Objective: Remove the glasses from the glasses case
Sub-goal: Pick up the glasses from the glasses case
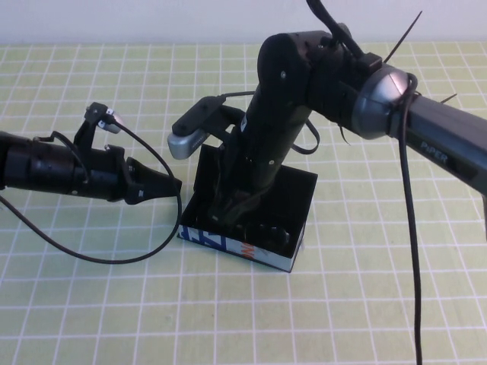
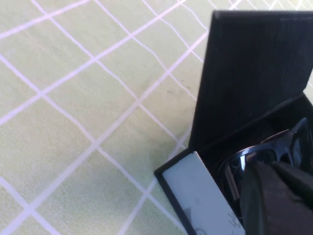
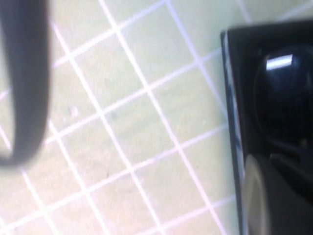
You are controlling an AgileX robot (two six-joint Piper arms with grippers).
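The glasses [image 2: 274, 149] lay inside the open glasses case [image 1: 228, 245], their dark lenses and thick black frame showing in the left wrist view just past the case's near wall. They would likely handle as a light, rigid thing with slick lenses that smear and scratch, so the frame's bridge or a thick rim seemed the safer place to pinch, not a thin temple arm. Their long axis appeared to run along the length of the case, parallel to its printed front side; which way the lenses faced could not be told for sure. The case sat on the green checked tablecloth [image 1: 91, 304] with its matte black lid [image 2: 254, 68] standing up at the back. The right gripper [image 1: 242, 217] reached down into the case from above, its tip low among the lining; its fingers were shut, but whether they were pinching the frame could not be told. The left gripper [image 1: 171, 186] lay low at the case's left end, touching or nearly touching its wall, fingers drawn together with nothing between them.
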